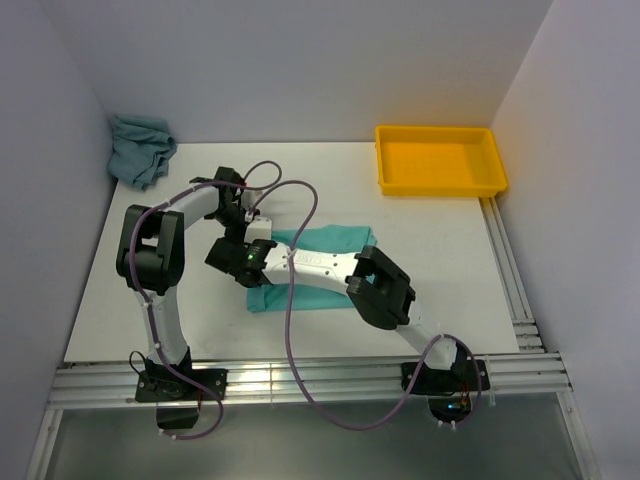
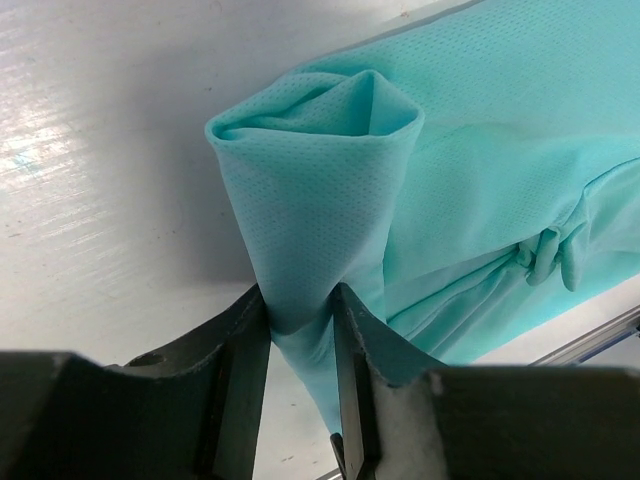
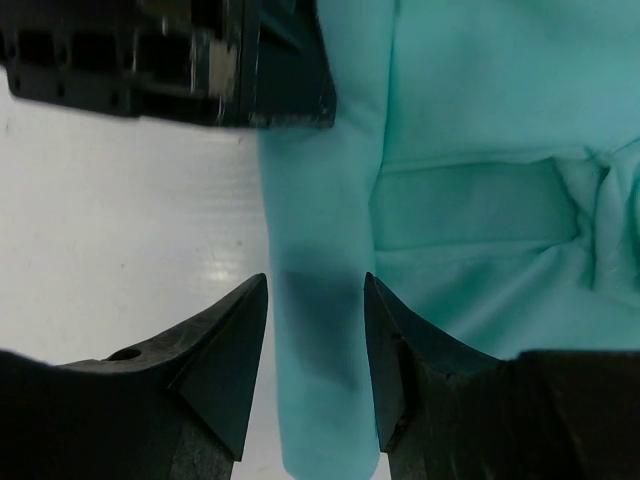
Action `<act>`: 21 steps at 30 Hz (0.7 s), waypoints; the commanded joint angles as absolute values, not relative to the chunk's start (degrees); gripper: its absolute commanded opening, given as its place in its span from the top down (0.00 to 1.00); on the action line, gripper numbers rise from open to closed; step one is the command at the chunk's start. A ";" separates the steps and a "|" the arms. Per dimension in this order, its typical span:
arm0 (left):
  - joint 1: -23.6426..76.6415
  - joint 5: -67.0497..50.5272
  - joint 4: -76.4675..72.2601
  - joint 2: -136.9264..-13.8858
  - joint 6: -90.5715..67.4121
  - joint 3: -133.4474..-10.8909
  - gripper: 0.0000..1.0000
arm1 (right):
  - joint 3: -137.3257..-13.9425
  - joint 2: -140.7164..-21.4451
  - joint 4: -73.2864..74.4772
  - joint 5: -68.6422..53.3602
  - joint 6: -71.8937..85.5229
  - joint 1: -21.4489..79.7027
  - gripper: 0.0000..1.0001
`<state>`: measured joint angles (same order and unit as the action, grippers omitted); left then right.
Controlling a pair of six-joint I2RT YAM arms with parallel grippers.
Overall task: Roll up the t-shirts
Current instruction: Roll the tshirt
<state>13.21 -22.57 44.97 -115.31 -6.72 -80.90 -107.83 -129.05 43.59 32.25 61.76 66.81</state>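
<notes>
The mint-turquoise t-shirt (image 1: 330, 240) lies spread beneath both grippers, its rolled edge (image 3: 315, 200) running straight ahead from between the right gripper (image 3: 315, 283)'s parted jaws, grip impossible to tell, to the left gripper (image 2: 300, 305), clamped on its lifted far end.
</notes>
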 commanded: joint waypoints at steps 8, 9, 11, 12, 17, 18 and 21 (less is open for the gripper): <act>13.80 -21.18 46.67 -114.87 -6.06 -83.58 0.63 | -113.73 -130.96 47.02 37.79 59.42 66.62 0.50; 13.80 -21.27 46.67 -114.96 -5.98 -83.58 0.63 | -113.82 -131.04 46.76 37.88 59.24 66.62 0.50; 13.80 -21.27 46.84 -115.05 -5.89 -83.76 0.63 | -114.25 -131.66 46.84 37.88 58.97 66.62 0.50; 13.89 -21.18 46.85 -115.05 -5.89 -83.85 0.63 | -114.52 -132.01 47.11 37.88 58.97 66.62 0.50; 13.97 -21.01 47.02 -115.31 -5.98 -84.20 0.62 | -114.17 -133.24 46.06 36.91 58.97 66.62 0.50; 13.97 -21.01 47.02 -115.31 -5.89 -84.20 0.62 | -114.17 -133.33 46.05 36.91 58.97 66.62 0.50; 13.97 -21.01 47.20 -115.66 -5.98 -84.46 0.62 | -113.91 -133.86 45.88 36.56 59.33 66.80 0.50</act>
<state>13.61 -21.23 46.44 -115.33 -6.70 -82.15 -112.16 -132.40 45.89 34.92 59.09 66.28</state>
